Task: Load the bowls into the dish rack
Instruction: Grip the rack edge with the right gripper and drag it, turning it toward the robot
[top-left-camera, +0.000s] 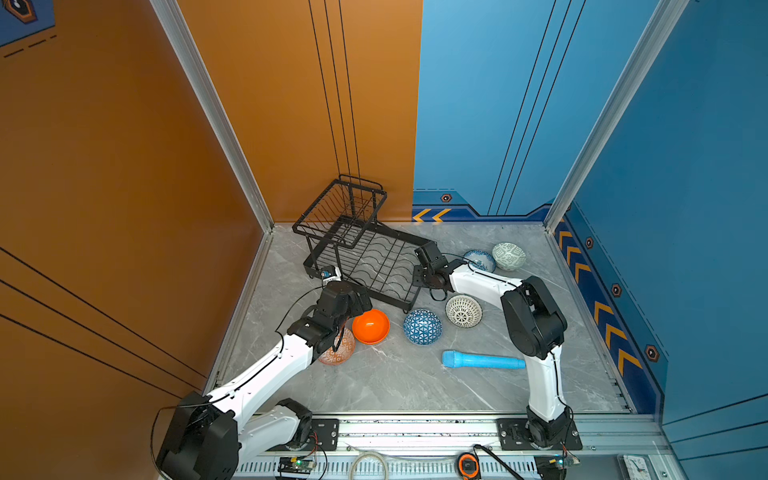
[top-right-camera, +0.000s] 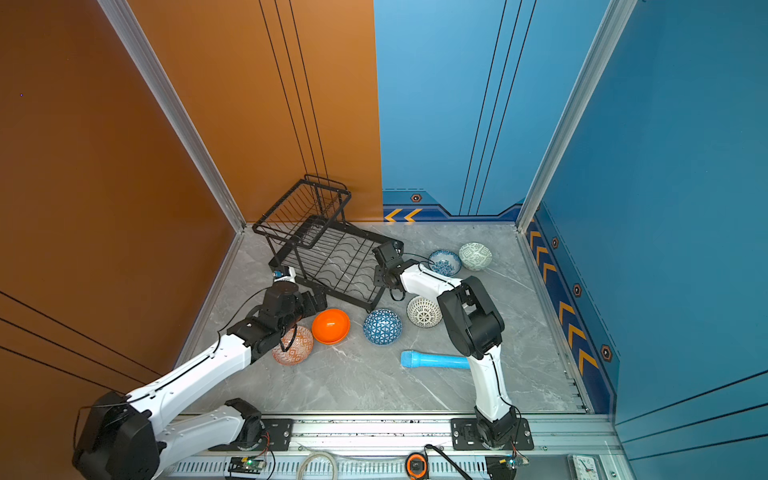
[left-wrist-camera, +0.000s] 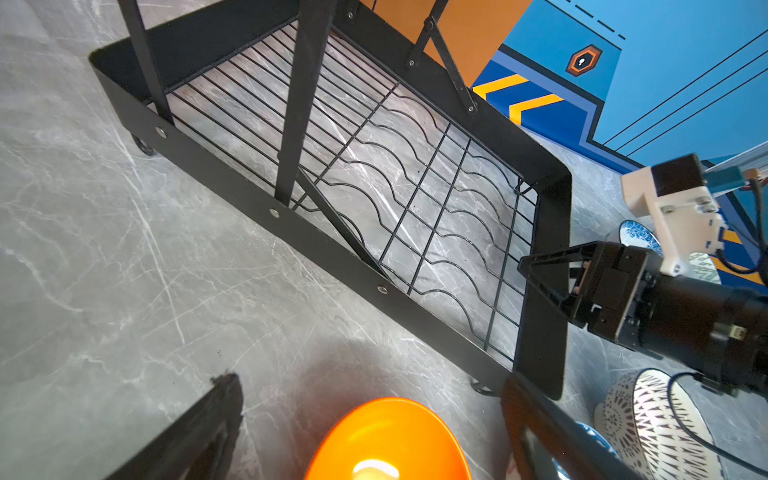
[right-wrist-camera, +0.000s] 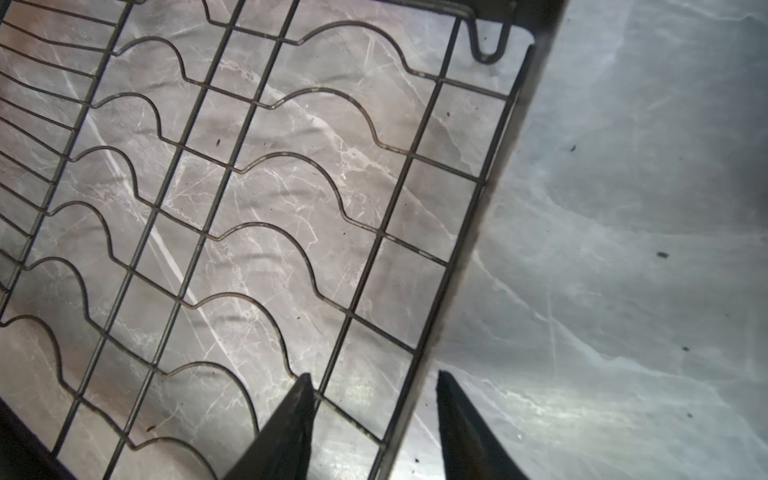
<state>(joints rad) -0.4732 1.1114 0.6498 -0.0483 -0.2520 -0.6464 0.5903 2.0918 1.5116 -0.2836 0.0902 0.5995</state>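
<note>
**Black wire rack empty: zero of six bowls loaded**

1. Status of the dish rack (left-wrist-camera: 328, 251). It stands at the far left of the grey marble table (top-left-camera: 395, 382), set at an angle. In both wrist views the table shows through the wavy dividers of the lower tray. The raised basket is likewise bare in both top views.

2. Status of the bowls. All six sit on the table, outside the rack.
   - Plain orange bowl (top-left-camera: 370, 326): just near of the rack's near corner.
   - Orange-white diamond bowl (top-left-camera: 343, 353): beside it to the near left, partly hidden under the left arm.
   - Blue triangle bowl (top-left-camera: 422, 327) and white dark-dotted bowl (top-left-camera: 463, 311): upright, right of the orange bowl.
   - White-blue floral bowl (top-left-camera: 482, 259) and pale green bowl (top-left-camera: 509, 255): side by side at the far right.

3. Left gripper (left-wrist-camera: 370, 380). Its jaws are spread fully wide and hold nothing. It hangs over the far edge of the plain orange bowl.

4. Right gripper (right-wrist-camera: 374, 375). Its jaws are partly apart and straddle the rack's right rim, one finger inside and one outside. A gap shows on each side, so no grip is evident.

5. Assessment. No loading step is complete, and all six placements are outstanding. The plain orange bowl appears the likeliest first pick. The right gripper appears placed to steady the rack.
</note>
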